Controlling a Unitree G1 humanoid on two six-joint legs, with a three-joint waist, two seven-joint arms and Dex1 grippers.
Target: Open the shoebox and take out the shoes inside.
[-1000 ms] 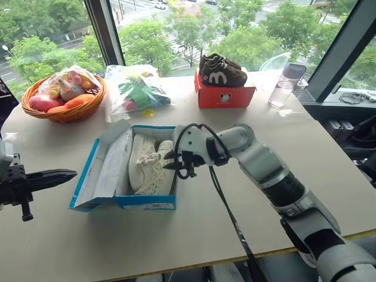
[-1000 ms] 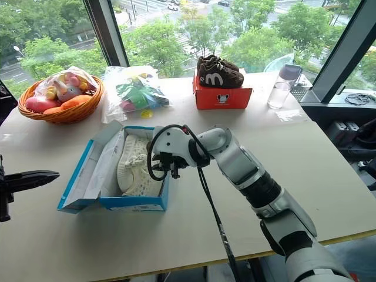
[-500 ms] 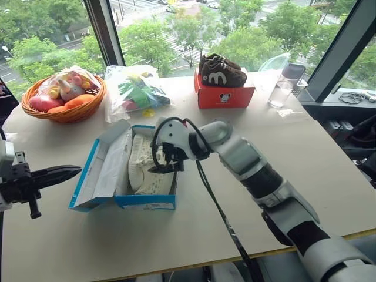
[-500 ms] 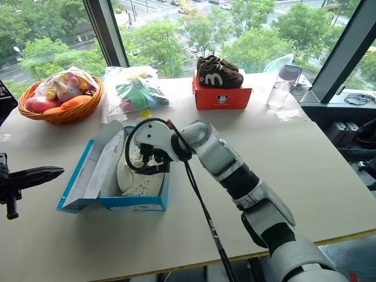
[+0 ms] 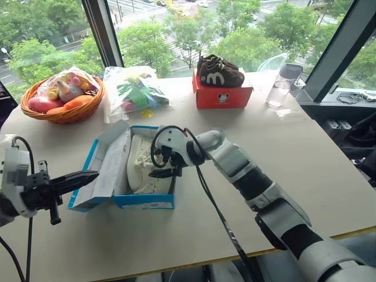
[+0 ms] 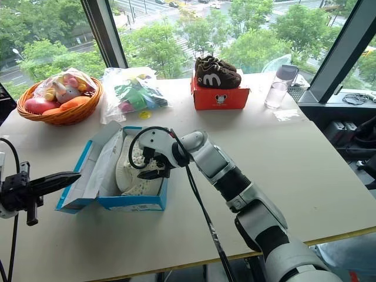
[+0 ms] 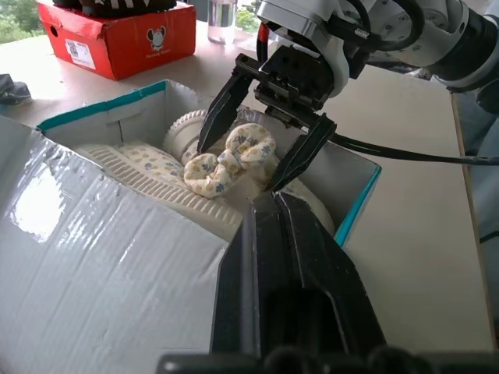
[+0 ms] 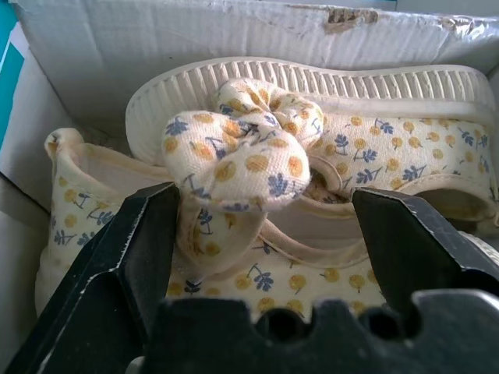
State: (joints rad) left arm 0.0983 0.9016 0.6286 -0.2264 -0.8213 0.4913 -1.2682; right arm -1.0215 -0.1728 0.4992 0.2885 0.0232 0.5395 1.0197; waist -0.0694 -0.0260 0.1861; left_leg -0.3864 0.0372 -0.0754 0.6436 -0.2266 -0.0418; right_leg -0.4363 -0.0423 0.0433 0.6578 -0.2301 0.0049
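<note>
The blue shoebox (image 5: 144, 201) stands open in the middle of the table, its white-lined lid (image 7: 93, 257) folded out to the left. Two cream shoes (image 5: 140, 158) with a small flower print lie inside on their sides. My right gripper (image 5: 160, 165) reaches down into the box and is open. Its fingers (image 8: 125, 265) stand on either side of the fabric bow (image 8: 234, 148) of the upper shoe, not closed on it. My left gripper (image 5: 88, 175) is shut and level, its tip just over the lid's left edge.
At the back of the table are a wicker basket (image 5: 61, 97) of toys, a clear bag (image 5: 135, 88) of toys, a red box (image 5: 223, 94) with dark brown shoes on top, and a plastic bottle (image 5: 279, 85). Windows rise behind them.
My right gripper has moved left and down into the box, over the shoes, and its jaws have opened wider. The left gripper has moved right, toward the lid.
</note>
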